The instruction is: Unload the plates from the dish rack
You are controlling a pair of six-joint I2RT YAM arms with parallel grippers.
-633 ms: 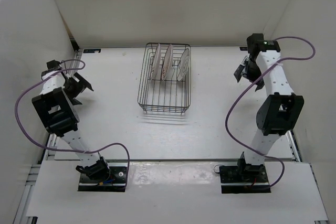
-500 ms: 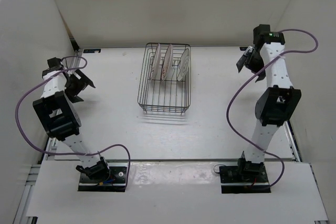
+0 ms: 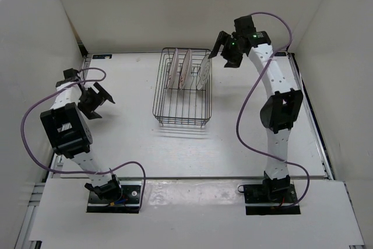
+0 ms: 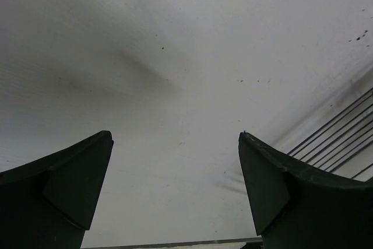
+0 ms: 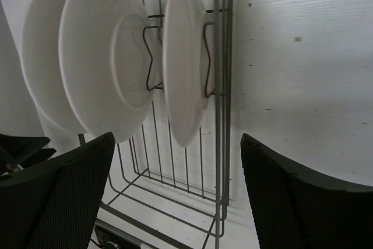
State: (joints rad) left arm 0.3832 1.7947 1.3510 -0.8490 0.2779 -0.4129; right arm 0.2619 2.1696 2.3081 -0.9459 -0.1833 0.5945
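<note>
Near the left edge of the tabletop [image 3: 128, 144], well apart from the work: the left claw [image 3: 98, 102], spread wide with nothing between its fingers, looking down in its wrist view on bare surface and a few thin wires at the right. Toward the far edge, about midway across: the dish rack [image 3: 180, 118], with all three plates [image 3: 186, 69] standing on edge between the prongs at its far end and nothing unloaded yet. Just beside the rack's far right corner: the right claw [image 3: 224, 52], likewise spread apart and empty, facing the plates edge-on in its wrist view, with the nearest plate [image 5: 183, 68] ahead and untouched. Looks like the approach to the first pick. Next, most likely: ease in over the rack's side wire, straddle the rim of that nearest plate, close firmly, then lift straight up clear of the prongs before carrying it away. Worth minding the neighbouring plate [image 5: 99, 56] close behind it.
</note>
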